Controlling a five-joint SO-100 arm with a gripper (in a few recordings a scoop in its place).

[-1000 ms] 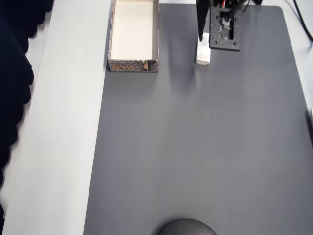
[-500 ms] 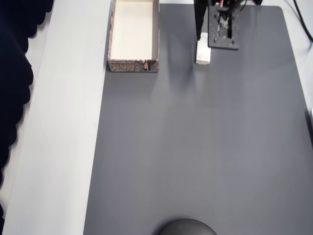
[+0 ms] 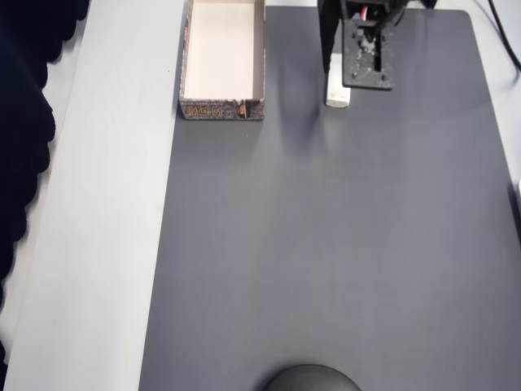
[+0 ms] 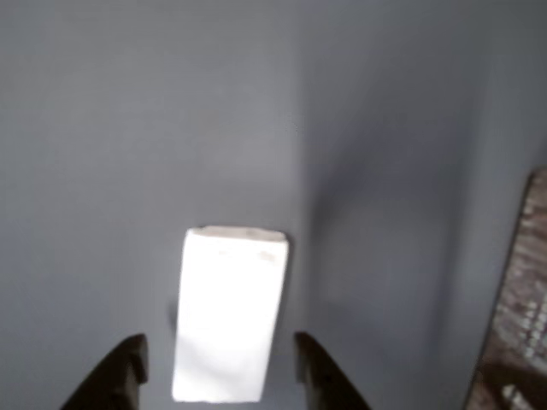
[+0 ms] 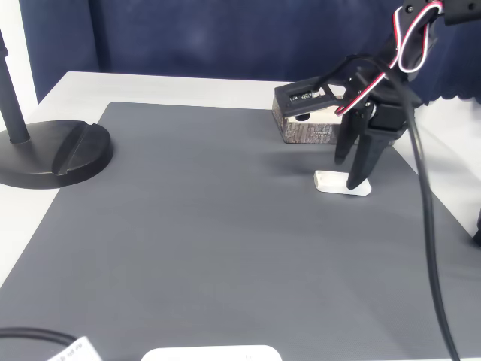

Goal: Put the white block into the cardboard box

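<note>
In the overhead view, the white block (image 3: 337,91) is seen lying on the grey mat (image 3: 326,244), right of the cardboard box (image 3: 223,61). In the wrist view, the claw (image 4: 220,376) is spread astride the block. In the fixed view, its fingers (image 5: 359,167) are hovering just above the block on the tabletop (image 5: 150,86).

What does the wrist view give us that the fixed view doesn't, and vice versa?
Wrist view alone: both fingers standing apart either side of the white block, a gap visible on each side, neither touching it.

Fixed view alone: the whole gripper and arm coming down from above, the black stand base at left, the blue backdrop.

Shared: the block lying flat on the grey mat, and the cardboard box, of which the wrist view catches just a printed side at its right edge.
</note>
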